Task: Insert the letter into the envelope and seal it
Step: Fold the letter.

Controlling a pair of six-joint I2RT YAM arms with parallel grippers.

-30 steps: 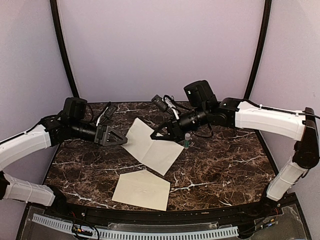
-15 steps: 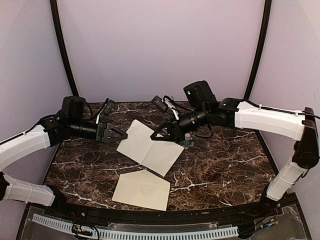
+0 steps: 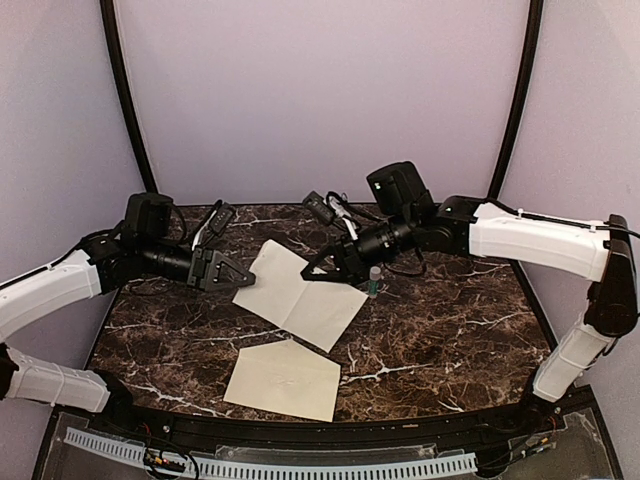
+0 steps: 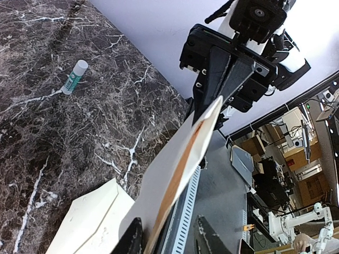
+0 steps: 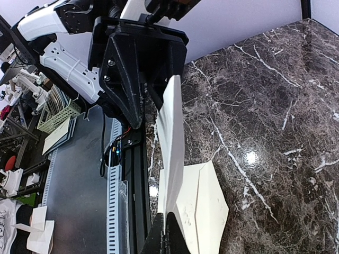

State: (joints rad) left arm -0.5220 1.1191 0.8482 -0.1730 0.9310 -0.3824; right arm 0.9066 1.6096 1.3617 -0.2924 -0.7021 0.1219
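Top external: letter point(image 3: 300, 295) is being held flat.
Right gripper point(image 3: 318, 270) is pinching it; left gripper point(image 3: 240, 283) is gaping round its edge.

the left gripper point(image 3: 243, 280) narrowed its jaws around the edge of the letter point(image 3: 305, 295); it drifted away from the envelope point(image 3: 283, 380), then back toward it; the letter's left corner swung outward, nearly level with the envelope's left end

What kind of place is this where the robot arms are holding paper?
Probably a robot testing booth inside a lab: white robot arms at a marble-look table, plain lilac walls around it, and a cluttered room with boxes beyond.
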